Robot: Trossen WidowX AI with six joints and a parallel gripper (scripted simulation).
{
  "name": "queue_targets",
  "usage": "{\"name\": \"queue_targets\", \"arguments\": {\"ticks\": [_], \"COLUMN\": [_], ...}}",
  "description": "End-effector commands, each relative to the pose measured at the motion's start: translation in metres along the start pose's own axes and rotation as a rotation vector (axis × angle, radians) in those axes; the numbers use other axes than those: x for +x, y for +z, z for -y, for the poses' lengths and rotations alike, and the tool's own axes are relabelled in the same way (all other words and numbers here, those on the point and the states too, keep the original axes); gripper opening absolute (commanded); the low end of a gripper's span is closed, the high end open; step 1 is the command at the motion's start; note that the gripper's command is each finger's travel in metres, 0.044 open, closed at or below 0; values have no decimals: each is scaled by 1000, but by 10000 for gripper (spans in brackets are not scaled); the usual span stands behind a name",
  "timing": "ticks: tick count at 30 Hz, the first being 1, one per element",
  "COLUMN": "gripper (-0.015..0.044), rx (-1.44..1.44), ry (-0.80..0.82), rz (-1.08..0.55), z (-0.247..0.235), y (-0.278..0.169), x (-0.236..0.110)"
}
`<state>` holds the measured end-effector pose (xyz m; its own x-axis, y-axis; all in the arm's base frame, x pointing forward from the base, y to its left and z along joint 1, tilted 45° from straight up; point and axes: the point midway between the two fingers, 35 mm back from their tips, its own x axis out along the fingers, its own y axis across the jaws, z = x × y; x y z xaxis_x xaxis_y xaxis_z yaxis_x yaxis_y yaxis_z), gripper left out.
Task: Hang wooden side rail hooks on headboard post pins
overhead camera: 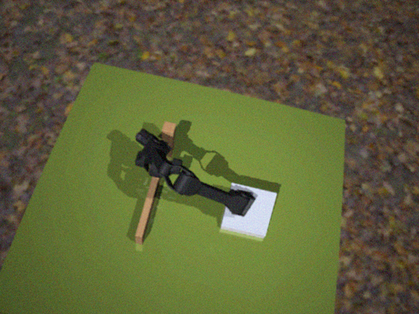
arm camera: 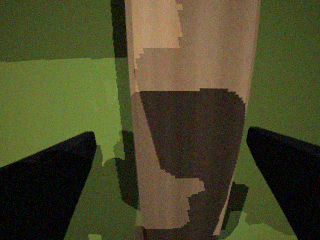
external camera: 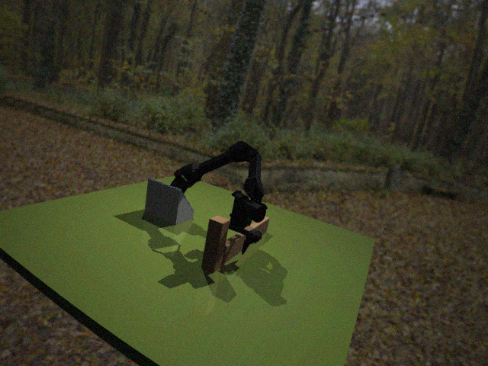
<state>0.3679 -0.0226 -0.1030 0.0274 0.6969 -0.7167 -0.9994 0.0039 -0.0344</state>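
Rail runs between our wide-open, empty gripper, 1 finger each side. Post stands just beyond.

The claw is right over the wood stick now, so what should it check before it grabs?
1. Claw open: ok, nothing held.
2. Wooden side rail lies between the fingers: ok in the wrist view.
3. Gaps on both sides of the rail: ok.
4. Claw low enough to pinch: ok, it straddles the rail in the exterior view.
5. Headboard post upright: ok.
6. Hooks on the pins: cannot tell, hidden.
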Motion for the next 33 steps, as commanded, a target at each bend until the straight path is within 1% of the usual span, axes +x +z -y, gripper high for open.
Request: {"name": "queue_targets", "arguments": {"ticks": [1,11,17,19,33], "gripper": [361,99,59,6,0], "rx": [7,7,7,7,7], "ry": [-5,-5,-5,-5,-5], "rz": [5,5,5,5,5], "z": [0,0,0,0,-3], "y": [0,0,0,0,0], "x": [2,2,2,2,2]}}
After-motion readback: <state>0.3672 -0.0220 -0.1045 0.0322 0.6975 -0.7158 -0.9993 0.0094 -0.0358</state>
